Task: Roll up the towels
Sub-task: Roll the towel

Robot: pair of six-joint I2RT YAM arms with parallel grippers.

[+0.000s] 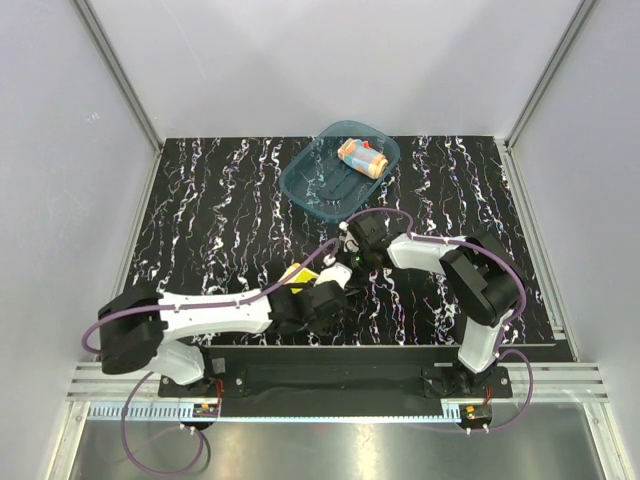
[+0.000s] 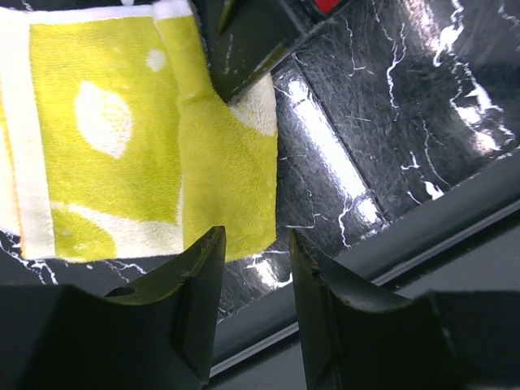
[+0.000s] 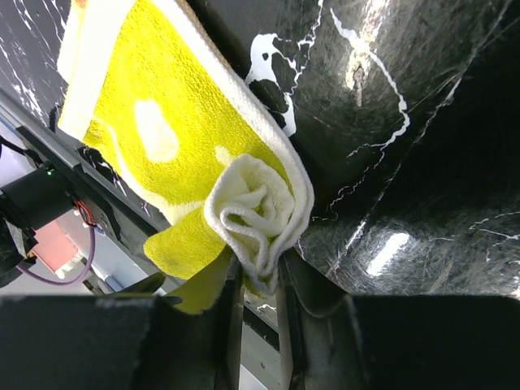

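Note:
The bright yellow towel (image 2: pixel 122 138) with pale shapes lies flat on the black marbled table, near the front edge. One end is curled into a small roll (image 3: pixel 256 215). My right gripper (image 3: pixel 258 280) is shut on that rolled end. My left gripper (image 2: pixel 253 260) is open and empty, just off the towel's near corner. In the top view only a bit of the yellow towel (image 1: pixel 297 274) shows just behind my left gripper (image 1: pixel 333 285). The blue and yellow towel with orange dots (image 1: pixel 362 157) lies rolled up in the tub.
The teal translucent tub (image 1: pixel 315 180) stands at the back centre of the table. The table's front edge and metal rail (image 2: pixel 406 236) run just beside my left fingers. Both arms crowd together over the front middle.

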